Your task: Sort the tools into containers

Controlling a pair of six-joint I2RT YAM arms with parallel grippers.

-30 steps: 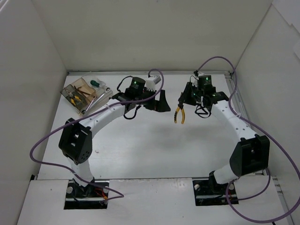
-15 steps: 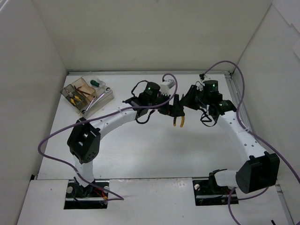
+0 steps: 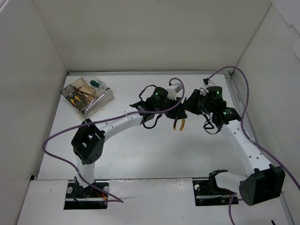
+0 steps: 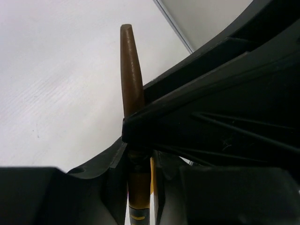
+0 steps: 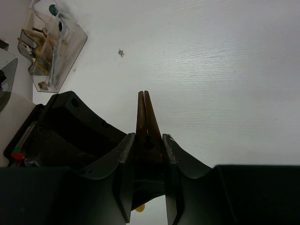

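Observation:
The yellow-handled pliers (image 3: 179,123) hang above the middle of the table, handles pointing toward the near edge. My right gripper (image 3: 188,107) is shut on their brown nose (image 5: 146,117), which sticks out past its fingertips (image 5: 126,157). My left gripper (image 3: 176,111) has come in from the left and its jaws are shut on the same pliers (image 4: 131,70) lower down, near the yellow handle (image 4: 139,192). The containers (image 3: 108,97) stand at the back left, holding a silver wrench (image 3: 96,99), a green-handled screwdriver (image 3: 95,83) and another yellow-handled tool (image 3: 74,97).
Purple cables (image 3: 51,140) loop off both arms over the table. White walls close in the left, back and right sides. The containers (image 5: 75,49) also show at the top left of the right wrist view, beyond the black body of the left gripper (image 5: 70,126).
The left arm swung right to the pliers in the right gripper, and its open jaws closed on them. The right arm shifted slightly right and nearer, still gripping.

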